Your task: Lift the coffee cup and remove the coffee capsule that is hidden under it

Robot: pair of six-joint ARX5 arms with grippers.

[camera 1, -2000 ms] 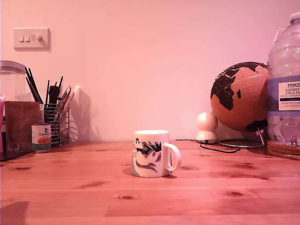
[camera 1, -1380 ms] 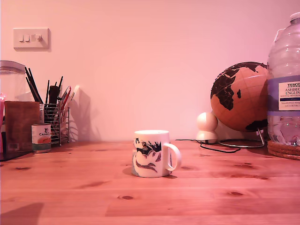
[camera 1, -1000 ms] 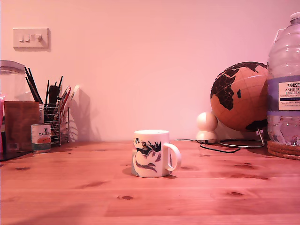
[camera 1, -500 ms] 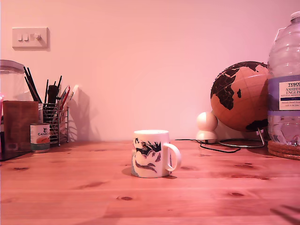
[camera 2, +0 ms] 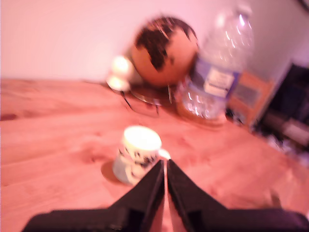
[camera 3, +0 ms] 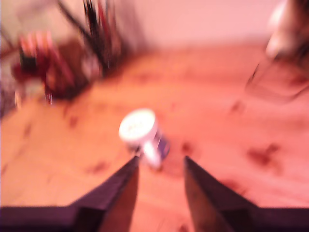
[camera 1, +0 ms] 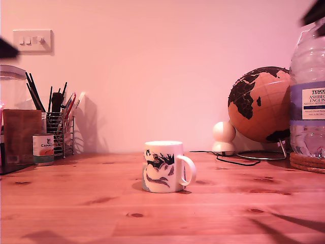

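Looking from nearest out, you see my first gripper [camera 2: 165, 166] with its fingers pressed together and my second gripper [camera 3: 160, 166] with its fingers apart, both above the wooden table [camera 1: 213, 213] and clear of the coffee cup [camera 1: 163, 166]. Inverted, the cup stands mid-table in the exterior view, handle toward that view's right, probably covering the coffee capsule, which you cannot see. Farther back, the globe [camera 1: 260, 104] and water bottle [camera 1: 307, 91] stand at that view's right.
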